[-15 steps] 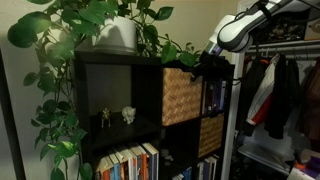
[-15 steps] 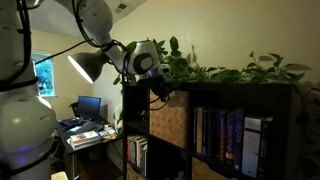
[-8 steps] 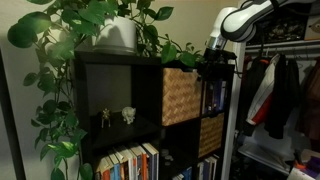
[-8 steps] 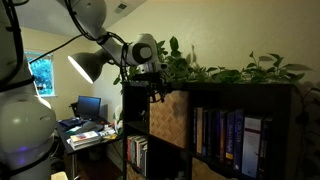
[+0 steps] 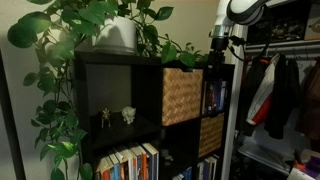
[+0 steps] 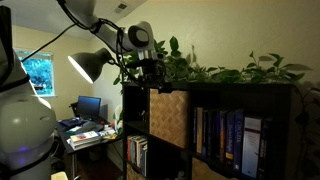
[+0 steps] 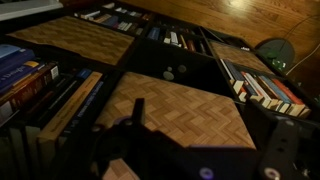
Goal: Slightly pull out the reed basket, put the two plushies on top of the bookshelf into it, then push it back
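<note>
Since the reed basket point(image 5: 182, 95) already seems to poke out a bit past the front of the black bookshelf point(image 5: 120, 57), I'd guess we're on the plushie-grabbing step. The basket sits just below the claw point(image 5: 221, 48), in the top cubby nearest it. The claw hovers over that corner of the shelf top. In the wrist view its jaws look apart, with nothing between them but basket weave underneath. I can pick out two small figurines, they're in the open top cubby next to the basket. Next move, imo: drop down to a plushie on top of the shelf, pinch it gently, and carry it over the basket.
</note>
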